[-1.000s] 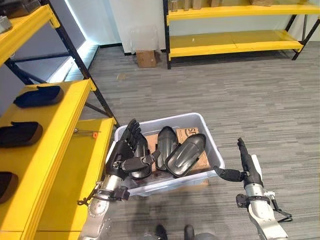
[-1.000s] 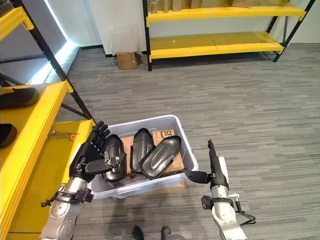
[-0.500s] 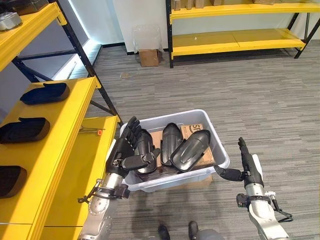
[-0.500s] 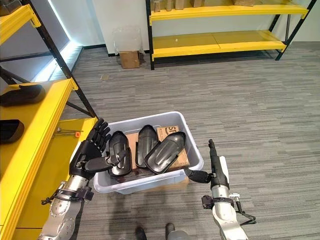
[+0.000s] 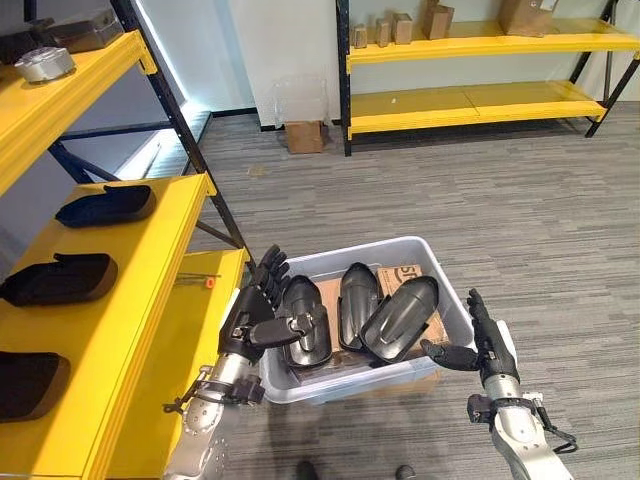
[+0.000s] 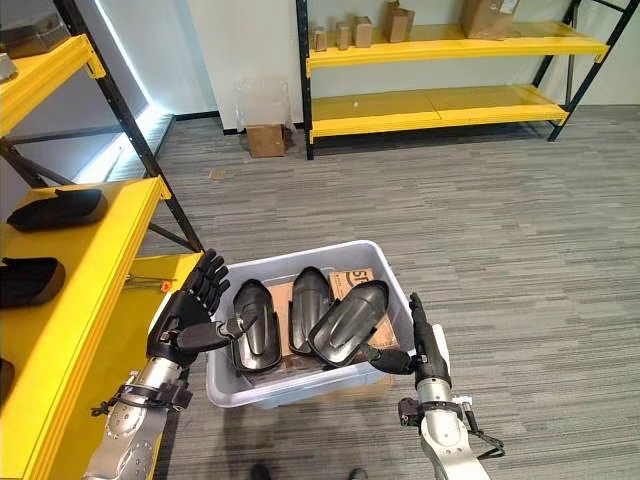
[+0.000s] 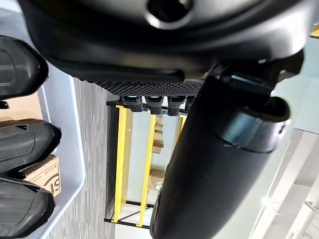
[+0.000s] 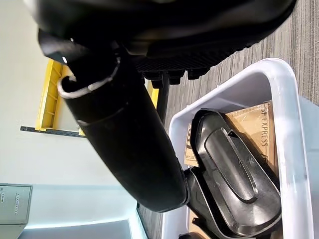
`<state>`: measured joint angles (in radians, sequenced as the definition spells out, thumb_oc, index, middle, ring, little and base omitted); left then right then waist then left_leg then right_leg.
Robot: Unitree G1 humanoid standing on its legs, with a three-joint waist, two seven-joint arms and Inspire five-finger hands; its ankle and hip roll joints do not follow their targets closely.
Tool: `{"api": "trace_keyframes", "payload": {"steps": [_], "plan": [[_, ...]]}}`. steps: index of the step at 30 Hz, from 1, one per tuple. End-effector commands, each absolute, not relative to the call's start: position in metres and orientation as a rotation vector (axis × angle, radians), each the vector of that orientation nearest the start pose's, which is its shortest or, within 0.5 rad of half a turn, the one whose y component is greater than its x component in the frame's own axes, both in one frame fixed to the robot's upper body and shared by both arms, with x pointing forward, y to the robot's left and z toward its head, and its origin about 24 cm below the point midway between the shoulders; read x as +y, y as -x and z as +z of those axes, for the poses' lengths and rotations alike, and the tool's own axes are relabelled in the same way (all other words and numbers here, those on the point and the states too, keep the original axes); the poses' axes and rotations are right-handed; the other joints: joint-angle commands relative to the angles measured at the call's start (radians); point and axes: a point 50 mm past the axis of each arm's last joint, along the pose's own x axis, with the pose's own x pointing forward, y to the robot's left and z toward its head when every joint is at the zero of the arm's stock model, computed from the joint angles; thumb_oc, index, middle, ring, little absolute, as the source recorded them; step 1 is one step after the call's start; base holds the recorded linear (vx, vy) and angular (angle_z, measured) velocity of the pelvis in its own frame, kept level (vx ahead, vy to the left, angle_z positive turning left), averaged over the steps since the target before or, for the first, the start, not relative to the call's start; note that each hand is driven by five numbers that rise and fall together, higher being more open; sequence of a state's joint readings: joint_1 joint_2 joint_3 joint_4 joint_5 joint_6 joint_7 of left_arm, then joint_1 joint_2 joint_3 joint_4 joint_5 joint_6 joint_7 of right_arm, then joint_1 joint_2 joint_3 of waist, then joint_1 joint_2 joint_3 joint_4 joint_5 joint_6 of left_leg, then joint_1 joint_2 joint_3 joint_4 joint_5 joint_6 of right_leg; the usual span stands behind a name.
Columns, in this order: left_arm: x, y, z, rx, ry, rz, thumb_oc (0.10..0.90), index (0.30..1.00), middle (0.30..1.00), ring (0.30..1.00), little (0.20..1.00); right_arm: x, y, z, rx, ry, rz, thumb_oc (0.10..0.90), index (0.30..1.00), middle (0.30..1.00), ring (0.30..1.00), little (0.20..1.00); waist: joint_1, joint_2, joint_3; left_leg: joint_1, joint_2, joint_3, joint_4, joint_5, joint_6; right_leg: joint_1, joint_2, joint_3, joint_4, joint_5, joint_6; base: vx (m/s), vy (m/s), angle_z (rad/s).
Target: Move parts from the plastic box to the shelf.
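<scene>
Grey floor carries plastic box (image 5: 440, 290); leftmost part (image 5: 305, 335), long axis front-to-back, lies below left robot hand (image 5: 255, 310), open; right robot hand (image 5: 488, 345) open.

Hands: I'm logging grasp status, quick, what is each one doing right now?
Left hand: open, fingers spread at the plastic box, thumb above a black part.
Right hand: open, fingers straight, beside the box.

right hand (image 5: 487, 338) closer in beside plastic box (image 5: 428, 368), thumb now reaching over its rim toward black parts (image 5: 398, 318)
</scene>
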<state>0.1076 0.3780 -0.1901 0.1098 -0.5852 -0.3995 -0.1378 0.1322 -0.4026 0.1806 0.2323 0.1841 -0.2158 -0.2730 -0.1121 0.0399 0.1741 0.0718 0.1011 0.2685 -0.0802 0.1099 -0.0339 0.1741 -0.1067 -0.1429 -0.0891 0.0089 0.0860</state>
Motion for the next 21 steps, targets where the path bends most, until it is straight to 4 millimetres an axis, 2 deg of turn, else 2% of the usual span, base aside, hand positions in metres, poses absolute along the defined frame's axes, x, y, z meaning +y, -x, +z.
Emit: {"api": "trace_keyframes", "payload": {"steps": [1,4,8,10,13,16,21], "plan": [[0.203,-0.239,0.086,-0.408,0.184,-0.19,0.9,1.0,1.0,1.0,1.0,-0.217,-0.241,0.053,-0.21,0.334,-0.148,0.9,1.0,1.0,1.0,1.0,-0.007,-0.043,-0.011,0.065,0.095,-0.023,-0.007,-0.072,-0.064,-0.036,-0.027,0.017,0.011,0.016,-0.005,0.05,-0.05,0.02],[0.205,-0.237,0.085,-0.386,0.175,-0.205,0.9,1.0,1.0,1.0,1.0,-0.222,-0.248,0.084,-0.371,0.425,-0.161,0.9,1.0,1.0,1.0,1.0,0.007,-0.052,-0.007,0.066,0.1,-0.031,-0.007,-0.073,-0.063,-0.035,-0.024,0.008,0.007,0.017,-0.004,0.05,-0.074,0.02],[0.197,-0.241,0.084,-0.338,0.167,-0.294,0.9,1.0,1.0,1.0,1.0,-0.221,-0.269,0.168,-0.679,0.67,-0.104,0.9,1.0,1.0,1.0,1.0,0.061,-0.067,-0.001,0.058,0.105,-0.057,-0.007,-0.073,-0.063,-0.028,-0.022,-0.021,0.011,0.011,-0.005,0.07,-0.067,0.1],[0.196,-0.242,0.083,-0.317,0.159,-0.318,0.9,1.0,1.0,1.0,1.0,-0.219,-0.278,0.193,-0.721,0.75,-0.077,0.9,1.0,1.0,1.0,1.0,0.083,-0.075,0.003,0.05,0.105,-0.071,0.0,-0.071,-0.064,-0.03,-0.022,-0.035,0.028,0.0,-0.01,0.11,-0.05,0.27],[0.197,-0.245,0.087,-0.311,0.144,-0.351,0.9,1.0,1.0,1.0,1.0,-0.215,-0.288,0.208,-0.717,0.822,-0.026,0.9,1.0,1.0,1.0,1.0,0.106,-0.078,0.027,0.024,0.105,-0.091,0.012,-0.063,-0.065,-0.055,-0.024,-0.049,0.069,-0.015,-0.014,0.01,-0.054,0.26],[0.193,-0.25,0.093,-0.328,0.138,-0.37,0.9,1.0,1.0,1.0,1.0,-0.21,-0.297,0.21,-0.685,0.826,-0.008,0.9,1.0,1.0,1.0,1.0,0.115,-0.072,0.056,-0.016,0.103,-0.105,0.035,-0.061,-0.064,-0.095,-0.027,-0.054,0.103,-0.022,-0.019,-0.1,-0.015,0.18],[0.184,-0.26,0.106,-0.389,0.144,-0.352,0.9,1.0,1.0,1.0,1.0,-0.211,-0.311,0.2,-0.587,0.68,-0.194,0.9,1.0,1.0,1.0,1.0,0.102,-0.044,0.128,-0.063,0.098,-0.11,0.046,-0.051,-0.057,-0.164,-0.032,-0.044,0.148,-0.029,-0.026,-0.16,0.048,0.08]]}}
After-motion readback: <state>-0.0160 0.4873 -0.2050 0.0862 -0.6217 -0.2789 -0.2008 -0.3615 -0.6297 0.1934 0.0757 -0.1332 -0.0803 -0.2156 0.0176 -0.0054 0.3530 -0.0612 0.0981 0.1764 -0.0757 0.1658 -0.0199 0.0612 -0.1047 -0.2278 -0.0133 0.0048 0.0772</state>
